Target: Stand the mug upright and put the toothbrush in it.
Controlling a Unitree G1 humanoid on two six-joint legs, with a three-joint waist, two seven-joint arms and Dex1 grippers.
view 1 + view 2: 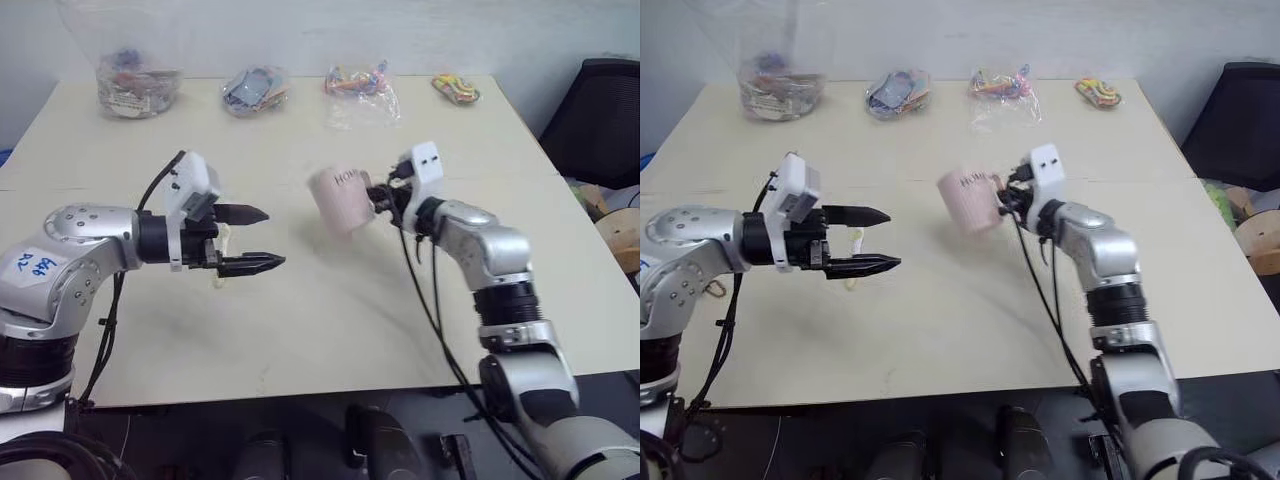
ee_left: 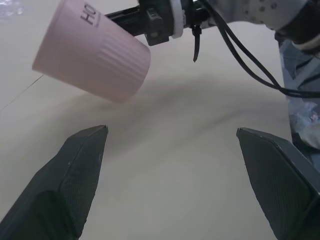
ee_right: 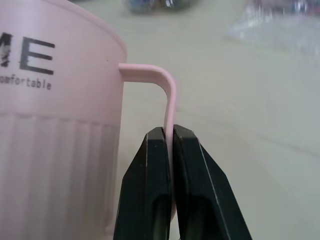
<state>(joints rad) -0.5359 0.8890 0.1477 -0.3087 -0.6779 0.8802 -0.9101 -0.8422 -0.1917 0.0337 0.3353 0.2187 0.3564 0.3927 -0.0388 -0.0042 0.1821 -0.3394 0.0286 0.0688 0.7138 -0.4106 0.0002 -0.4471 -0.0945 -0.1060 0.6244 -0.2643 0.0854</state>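
Hanging tilted above the table (image 1: 330, 330), mug (image 1: 338, 200) clamped by its handle in right tool (image 3: 170, 145); left tool (image 1: 262, 240) apart.

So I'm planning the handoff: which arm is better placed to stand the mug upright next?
Probably the right. The right gripper is shut on the handle of the mug, holding it tilted above the table. The left gripper hangs open, apart from it.

- Silver metal arm shells are joined by black segments.
- White camera housings are mounted at both wrists.
- Black cables are looped along each arm.
- A blue-scribbled white sticker is stuck on the left arm.
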